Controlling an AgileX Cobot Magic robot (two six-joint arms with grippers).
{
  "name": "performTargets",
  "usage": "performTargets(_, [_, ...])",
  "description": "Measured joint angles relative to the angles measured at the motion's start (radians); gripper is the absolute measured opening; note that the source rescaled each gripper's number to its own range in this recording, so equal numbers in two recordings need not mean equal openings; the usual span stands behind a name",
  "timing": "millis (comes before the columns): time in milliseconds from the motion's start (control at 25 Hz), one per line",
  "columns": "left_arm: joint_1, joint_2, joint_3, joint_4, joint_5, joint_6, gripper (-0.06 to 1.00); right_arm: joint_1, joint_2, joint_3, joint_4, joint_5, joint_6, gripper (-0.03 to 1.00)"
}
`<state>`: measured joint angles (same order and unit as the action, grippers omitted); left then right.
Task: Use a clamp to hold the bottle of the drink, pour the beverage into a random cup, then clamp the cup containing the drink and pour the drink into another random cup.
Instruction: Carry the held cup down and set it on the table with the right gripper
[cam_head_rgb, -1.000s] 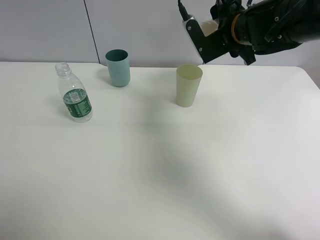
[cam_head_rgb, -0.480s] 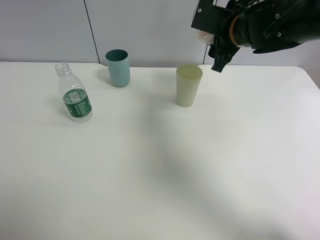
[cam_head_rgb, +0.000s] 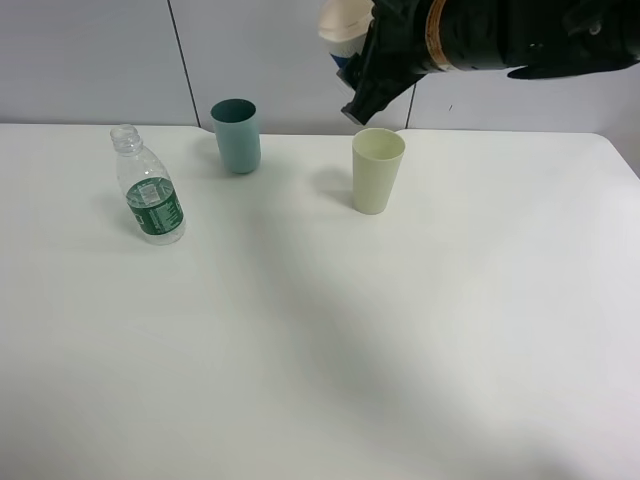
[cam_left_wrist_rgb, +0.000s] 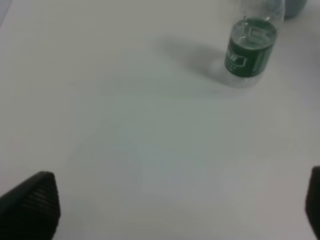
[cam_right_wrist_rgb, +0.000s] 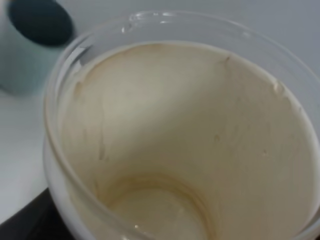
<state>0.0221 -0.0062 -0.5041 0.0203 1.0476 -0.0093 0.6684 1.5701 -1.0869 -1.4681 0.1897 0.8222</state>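
Observation:
High at the back, my right gripper (cam_head_rgb: 362, 62) is shut on the blue-sleeved, white-rimmed cup (cam_head_rgb: 343, 30). The cup is tilted but nearly upright, up and to the left of the pale yellow-green tumbler (cam_head_rgb: 378, 170). The right wrist view is filled by the cup's cream-pink inside (cam_right_wrist_rgb: 175, 140); I cannot tell whether beverage is in it, and no stream shows. The bottle (cam_head_rgb: 148, 186) stands upright and uncapped at the left. My left gripper (cam_left_wrist_rgb: 170, 210) is open and empty, high over the table, well short of the bottle (cam_left_wrist_rgb: 251, 50).
A teal tumbler (cam_head_rgb: 236, 135) stands at the back between the bottle and the pale tumbler, and it also shows behind the held cup (cam_right_wrist_rgb: 35, 45). The white table (cam_head_rgb: 320, 340) ends at a grey wall behind the cups.
My right gripper has swung left and rolled over, turning the cup from tipped over back toward upright, away from the pale tumbler. The bottle and both tumblers have stayed put.

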Motion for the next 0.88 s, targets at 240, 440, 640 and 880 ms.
performTargets(240, [0.0, 0.0, 0.0, 0.0, 0.001, 0.0, 1.0, 0.043, -0.035, 0.0, 0.171, -0.132, -0.002, 0.0])
performTargets(440, [0.0, 0.0, 0.0, 0.0, 0.001, 0.0, 1.0, 0.052, -0.035, 0.0, 0.319, -0.284, -0.002, 0.0])
performTargets(640, [0.0, 0.0, 0.0, 0.0, 0.001, 0.0, 1.0, 0.054, -0.016, 0.0, 0.345, -0.419, -0.001, 0.0])
performTargets(880, [0.0, 0.0, 0.0, 0.0, 0.001, 0.0, 1.0, 0.084, 0.014, 0.0, 0.478, -0.449, -0.031, 0.0])
